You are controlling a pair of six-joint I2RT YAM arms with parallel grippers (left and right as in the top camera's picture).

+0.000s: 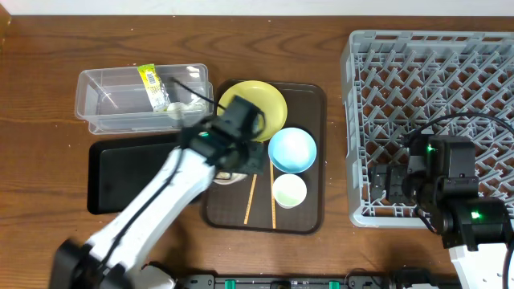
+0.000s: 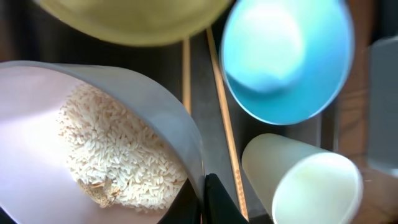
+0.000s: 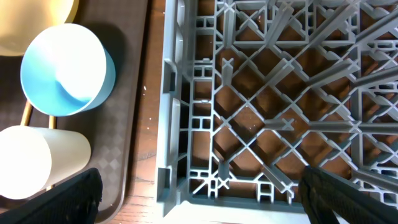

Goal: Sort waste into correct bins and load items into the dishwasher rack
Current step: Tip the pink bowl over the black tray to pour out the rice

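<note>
the left pincer [image 2: 202, 202] sits at the right rim of the white bowl [image 2: 37, 124], its two dark fingers drawn close with the rim's edge between them. it looks clamped on the bowl, though only the fingertips show. the rice [image 2: 118, 149] lies heaped inside, on the side towards the pincer.

the bowl is at the left edge of the brown serving tray [image 1: 309, 160], mostly hidden under the arm from above. the black tray [image 1: 120, 172] lies just beside it, further to the robot's left, with its long axis running left to right. the clear tub [image 1: 104, 104] is behind that and already holds the wrapper [image 1: 152, 84]. so the leftovers most likely go sideways to the left — a short carry away from the blue bowl [image 2: 286, 56], the cup [image 2: 305, 180] and the chopsticks [image 2: 224, 124], which crowd the bowl's right side.

the left arm is clearly the nearer one for this. the right pincer [image 3: 202, 180] is spread wide and empty over the near left corner of the dishwasher rack [image 1: 434, 80] — well apart from both bins.
</note>
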